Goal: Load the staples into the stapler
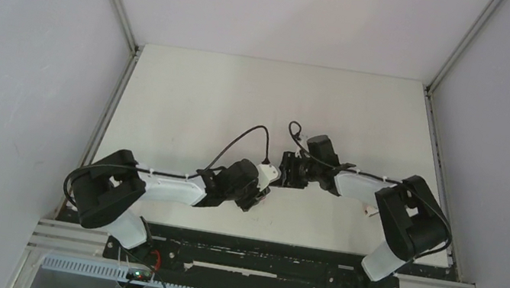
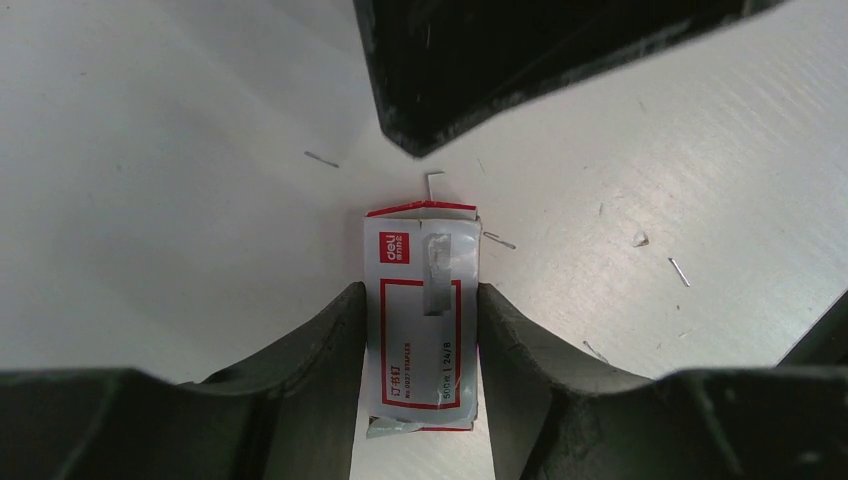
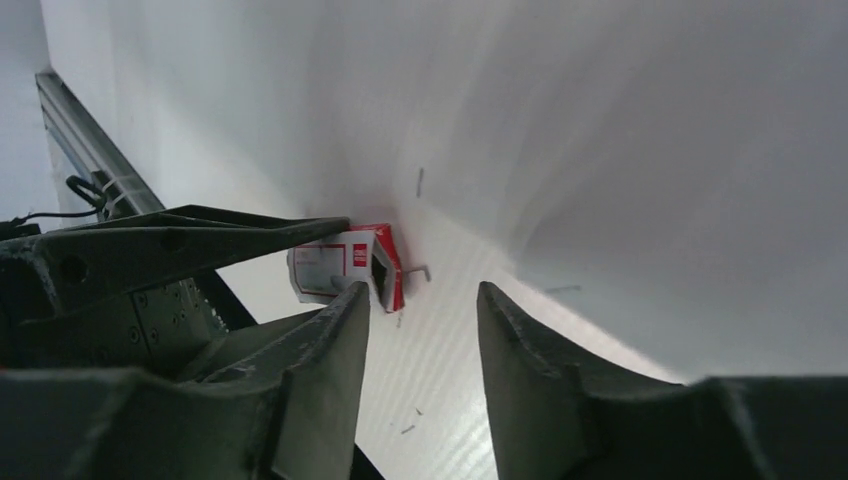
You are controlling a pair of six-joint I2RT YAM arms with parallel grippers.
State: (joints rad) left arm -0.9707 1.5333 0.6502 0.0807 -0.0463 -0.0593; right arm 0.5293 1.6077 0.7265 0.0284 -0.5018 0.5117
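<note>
Staple box (image 2: pixel 421 310) long edges pinched by left hand (image 2: pixel 420 292).

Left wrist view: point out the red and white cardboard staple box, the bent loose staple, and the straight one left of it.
red and white cardboard staple box (image 2: pixel 422 320), left wrist, printed top face
bent loose staple (image 2: pixel 428 186), left wrist, its leg
straight loose staple (image 2: pixel 322 158), left wrist, its middle
</note>
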